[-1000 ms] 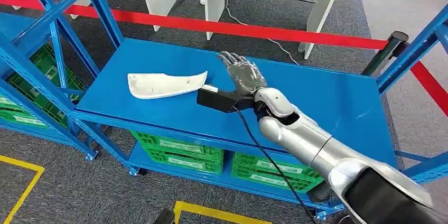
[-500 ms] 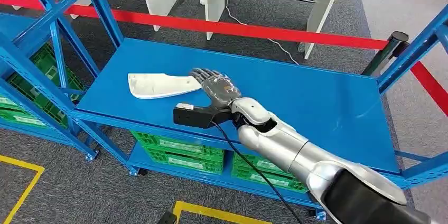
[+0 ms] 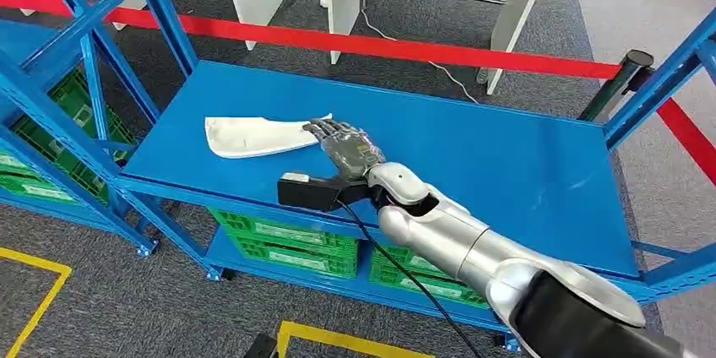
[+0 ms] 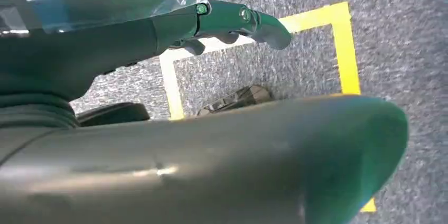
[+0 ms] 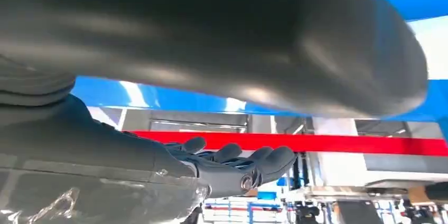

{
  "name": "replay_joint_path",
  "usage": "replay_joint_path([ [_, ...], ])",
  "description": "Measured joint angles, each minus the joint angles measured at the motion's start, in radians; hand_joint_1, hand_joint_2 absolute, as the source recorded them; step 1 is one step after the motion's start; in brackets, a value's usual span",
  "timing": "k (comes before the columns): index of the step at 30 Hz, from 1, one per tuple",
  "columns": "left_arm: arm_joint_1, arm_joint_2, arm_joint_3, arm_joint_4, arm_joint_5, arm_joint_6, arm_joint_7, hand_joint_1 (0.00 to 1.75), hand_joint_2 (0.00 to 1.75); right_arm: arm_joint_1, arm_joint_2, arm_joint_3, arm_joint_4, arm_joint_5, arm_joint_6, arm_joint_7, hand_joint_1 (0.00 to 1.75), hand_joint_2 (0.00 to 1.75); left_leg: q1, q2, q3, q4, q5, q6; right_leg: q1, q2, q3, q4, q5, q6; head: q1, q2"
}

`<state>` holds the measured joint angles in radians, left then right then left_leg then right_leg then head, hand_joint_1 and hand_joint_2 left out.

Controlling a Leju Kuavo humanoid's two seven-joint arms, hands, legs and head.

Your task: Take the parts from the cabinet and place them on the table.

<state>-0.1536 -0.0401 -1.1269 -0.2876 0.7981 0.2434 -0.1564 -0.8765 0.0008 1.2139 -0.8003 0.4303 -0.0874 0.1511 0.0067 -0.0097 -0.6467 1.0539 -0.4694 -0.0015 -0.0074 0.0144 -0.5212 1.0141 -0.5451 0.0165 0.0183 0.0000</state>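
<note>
My right hand (image 3: 348, 151) lay flat, dark fingers (image 3: 325, 128) apart and holding nothing, tips at the curved, smooth white part (image 3: 253, 136) at ten o'clock on the glossy blue worktop (image 3: 507, 155).

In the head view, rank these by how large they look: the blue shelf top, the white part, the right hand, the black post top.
1. Blue shelf top, by far.
2. White part.
3. Right hand, nearer the camera, so its margin below the part is unsure.
4. Black post top.
</note>
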Motion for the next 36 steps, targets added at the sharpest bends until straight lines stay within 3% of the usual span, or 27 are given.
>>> replay_joint_path([
  [3, -0.002, 0.000, 0.008, 0.000, 0.003, -0.008, -0.002, 0.00, 0.00, 0.000, -0.004, 0.002, 0.000, -0.005, -0.004, 0.006, 0.00, 0.00, -0.004, 0.000, 0.001, -0.005, 0.002, 0.008, -0.002, 0.001, 0.002, -0.007, 0.003, 0.007, 0.000, 0.000],
  [5, -0.005, -0.001, 0.011, 0.000, 0.003, -0.014, -0.002, 0.00, 0.00, 0.000, -0.011, 0.002, 0.000, -0.005, -0.006, 0.010, 0.00, 0.00, 0.007, 0.006, 0.015, -0.032, 0.012, 0.017, -0.001, -0.004, -0.002, 0.009, -0.012, 0.014, 0.002, 0.000],
  [6, -0.006, -0.002, 0.012, -0.001, 0.003, -0.018, -0.002, 0.00, 0.00, -0.001, -0.013, 0.002, 0.000, -0.005, -0.007, 0.010, 0.00, 0.00, 0.008, 0.006, 0.016, -0.034, 0.013, 0.019, -0.001, -0.007, -0.026, 0.055, -0.040, 0.016, 0.004, 0.000],
  [8, -0.006, -0.004, 0.013, 0.000, 0.003, -0.021, 0.001, 0.00, 0.00, 0.007, -0.024, 0.003, 0.000, -0.008, -0.007, 0.013, 0.00, 0.00, 0.008, 0.006, 0.016, -0.034, 0.012, 0.020, -0.006, -0.007, -0.113, 0.213, -0.104, 0.020, 0.005, 0.000],
  [9, -0.005, -0.004, 0.013, 0.000, 0.003, -0.021, 0.003, 0.00, 0.00, 0.014, -0.030, 0.003, 0.000, -0.008, -0.007, 0.013, 0.00, 0.00, 0.009, 0.006, 0.016, -0.033, 0.012, 0.019, -0.008, -0.007, -0.151, 0.275, -0.116, 0.024, 0.005, 0.000],
  [10, -0.005, -0.005, 0.013, 0.000, 0.003, -0.022, 0.003, 0.00, 0.00, 0.021, -0.035, 0.004, 0.000, -0.008, -0.007, 0.014, 0.00, 0.00, 0.010, 0.006, 0.017, -0.032, 0.011, 0.017, -0.011, -0.007, -0.169, 0.292, -0.102, 0.027, 0.005, 0.000],
  [11, -0.004, -0.005, 0.013, -0.001, 0.003, -0.023, 0.003, 0.00, 0.00, 0.025, -0.039, 0.004, 0.000, -0.009, -0.007, 0.014, 0.00, 0.00, 0.013, 0.004, 0.017, -0.029, 0.009, 0.014, -0.014, -0.008, -0.166, 0.264, -0.066, 0.030, 0.005, 0.000],
  [13, -0.004, -0.006, 0.014, -0.001, 0.003, -0.024, 0.003, 0.00, 0.00, 0.024, -0.047, 0.003, 0.000, -0.011, -0.008, 0.017, 0.00, 0.00, 0.022, 0.003, 0.017, -0.017, 0.001, 0.001, -0.019, -0.009, -0.114, 0.116, 0.037, 0.037, 0.005, 0.000],
  [14, -0.005, -0.006, 0.014, 0.000, 0.003, -0.024, 0.003, 0.00, 0.00, 0.023, -0.050, 0.003, 0.000, -0.011, -0.008, 0.017, 0.00, 0.00, 0.026, 0.003, 0.017, -0.008, -0.006, -0.010, -0.022, -0.009, -0.088, 0.046, 0.062, 0.042, 0.005, 0.000],
  [15, -0.007, -0.006, 0.014, 0.000, 0.003, -0.024, 0.003, 0.00, 0.00, 0.023, -0.050, 0.004, 0.000, -0.011, -0.009, 0.018, 0.00, 0.00, 0.020, 0.004, 0.012, -0.001, -0.008, -0.021, -0.012, -0.005, -0.083, 0.039, 0.052, 0.038, 0.009, 0.000],
  [16, -0.008, -0.006, 0.015, 0.000, 0.003, -0.024, 0.005, 0.00, 0.00, 0.025, -0.051, 0.005, -0.001, -0.012, -0.010, 0.019, 0.00, 0.00, 0.020, 0.003, 0.011, -0.003, -0.005, -0.027, -0.013, -0.001, -0.086, 0.040, 0.053, 0.016, 0.008, 0.000],
  [19, -0.006, -0.006, 0.014, 0.000, 0.002, -0.027, 0.006, 0.00, 0.00, 0.033, -0.062, 0.005, -0.002, -0.012, -0.010, 0.024, 0.00, 0.00, 0.022, 0.003, 0.014, -0.011, 0.004, -0.041, -0.013, -0.002, -0.090, 0.041, 0.059, -0.006, 0.002, 0.000],
  [20, -0.006, -0.006, 0.014, 0.000, 0.002, -0.027, 0.006, 0.00, 0.00, 0.033, -0.062, 0.005, -0.003, -0.015, -0.010, 0.026, 0.00, 0.00, 0.024, 0.004, 0.010, -0.003, -0.011, -0.045, -0.016, -0.004, -0.089, 0.037, 0.063, -0.015, 0.001, 0.000],
  [21, -0.007, -0.006, 0.014, 0.000, 0.002, -0.027, 0.006, 0.00, 0.00, 0.033, -0.062, 0.003, -0.004, -0.015, -0.010, 0.026, 0.00, 0.00, 0.023, 0.005, -0.001, 0.032, -0.043, -0.046, -0.016, -0.004, -0.089, 0.036, 0.065, -0.019, -0.003, 0.000],
  [23, -0.007, -0.006, 0.014, 0.000, 0.002, -0.028, 0.006, 0.00, 0.00, 0.035, -0.064, 0.004, -0.005, -0.015, -0.010, 0.026, 0.00, 0.00, 0.022, 0.005, -0.052, 0.176, -0.123, -0.047, -0.012, -0.007, -0.091, 0.036, 0.069, -0.027, -0.010, 0.000],
  [24, -0.007, -0.006, 0.014, 0.000, 0.002, -0.029, 0.006, 0.00, 0.00, 0.038, -0.066, 0.004, -0.005, -0.015, -0.010, 0.026, 0.00, 0.00, 0.022, 0.005, -0.075, 0.239, -0.149, -0.046, -0.009, -0.008, -0.092, 0.036, 0.070, -0.030, -0.010, 0.000],
  [25, -0.006, -0.006, 0.014, 0.000, 0.002, -0.032, 0.006, 0.00, 0.00, 0.041, -0.068, 0.005, -0.005, -0.016, -0.010, 0.026, 0.00, 0.00, 0.021, 0.005, -0.083, 0.270, -0.156, -0.043, -0.006, -0.009, -0.094, 0.036, 0.072, -0.032, -0.010, 0.000],
  [26, -0.006, -0.006, 0.014, 0.000, 0.002, -0.035, 0.006, 0.00, 0.00, 0.043, -0.069, 0.005, -0.005, -0.016, -0.010, 0.026, 0.00, 0.00, 0.018, 0.005, -0.067, 0.254, -0.140, -0.038, -0.003, -0.009, -0.095, 0.036, 0.074, -0.034, -0.010, 0.000],
  [29, -0.009, -0.006, 0.014, 0.000, 0.002, -0.037, 0.006, 0.00, 0.00, 0.042, -0.071, 0.003, -0.005, -0.016, -0.010, 0.026, 0.00, 0.00, 0.004, 0.005, 0.058, 0.040, -0.039, -0.009, 0.002, -0.006, -0.095, 0.036, 0.079, -0.032, -0.010, 0.000],
  [30, -0.010, -0.006, 0.015, 0.000, 0.002, -0.038, 0.006, 0.00, 0.00, 0.041, -0.071, 0.002, -0.005, -0.016, -0.011, 0.026, 0.00, 0.00, -0.001, 0.004, 0.079, 0.007, -0.051, -0.001, 0.005, -0.006, -0.098, 0.036, 0.082, -0.026, -0.009, 0.000],
  [32, -0.011, -0.006, 0.015, 0.000, 0.002, -0.039, 0.006, 0.00, 0.00, 0.040, -0.072, 0.003, -0.006, -0.016, -0.011, 0.026, 0.00, 0.00, -0.007, 0.004, 0.073, -0.009, -0.046, 0.000, 0.003, -0.007, -0.105, 0.036, 0.089, -0.014, -0.009, 0.000],
  [34, -0.010, -0.005, 0.014, 0.000, 0.002, -0.040, 0.009, 0.00, 0.00, 0.042, -0.075, 0.002, -0.006, -0.016, -0.012, 0.026, 0.00, 0.00, -0.008, 0.004, 0.069, -0.018, -0.041, 0.010, 0.003, -0.008, -0.108, 0.031, 0.098, 0.000, -0.009, 0.000],
  [35, -0.010, -0.007, 0.014, 0.000, 0.002, -0.040, 0.010, 0.00, 0.00, 0.042, -0.079, 0.002, -0.006, -0.016, -0.012, 0.026, 0.00, 0.00, 0.004, 0.009, 0.070, -0.030, -0.030, 0.016, 0.001, -0.007, -0.113, 0.038, 0.086, 0.005, -0.009, 0.000],
  [36, -0.012, -0.007, 0.015, 0.000, 0.002, -0.041, 0.011, 0.00, 0.00, 0.041, -0.080, 0.002, -0.006, -0.016, -0.013, 0.026, 0.00, 0.00, 0.002, 0.009, 0.064, -0.034, -0.022, 0.022, 0.003, -0.009, -0.122, 0.063, 0.049, 0.010, -0.006, 0.000],
])
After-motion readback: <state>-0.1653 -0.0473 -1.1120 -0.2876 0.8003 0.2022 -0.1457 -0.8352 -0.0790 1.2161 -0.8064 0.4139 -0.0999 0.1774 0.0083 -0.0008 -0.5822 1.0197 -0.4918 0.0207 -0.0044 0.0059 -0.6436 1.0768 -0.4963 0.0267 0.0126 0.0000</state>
